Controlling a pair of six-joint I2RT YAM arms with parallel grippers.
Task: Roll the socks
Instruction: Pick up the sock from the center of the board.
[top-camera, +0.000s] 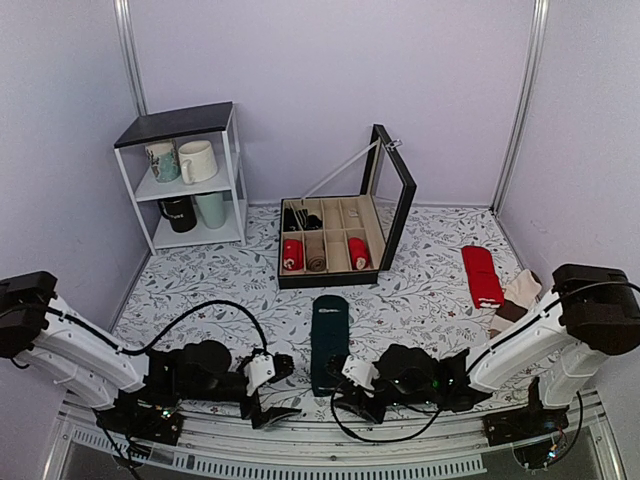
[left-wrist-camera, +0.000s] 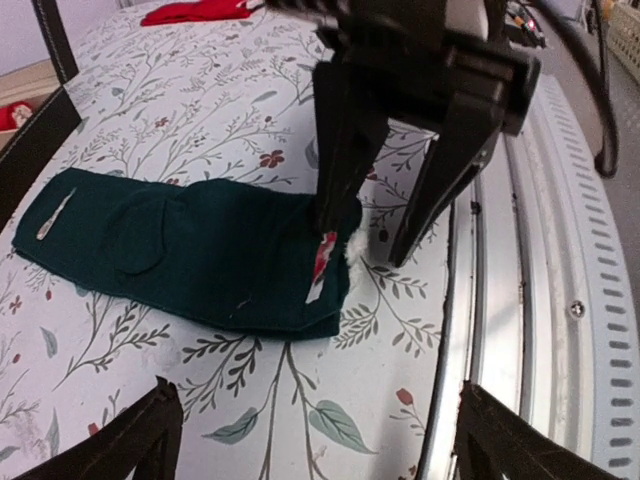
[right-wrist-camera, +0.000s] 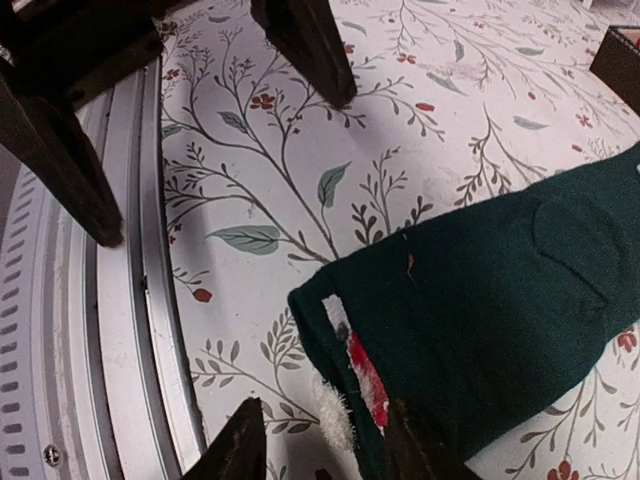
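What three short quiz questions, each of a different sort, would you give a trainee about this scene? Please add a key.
1. True or false: the organiser box stands with its lid up.
2. Where do the teal socks lie? A: rolled up inside the box. B: flat on the table, in front of the box. C: on top of the box's lid.
3. Fill in the gap: the right gripper is at the near end of the socks; the left gripper holds nothing, and its jaws stand ____.

Key: 1 true; 2 B; 3 open.
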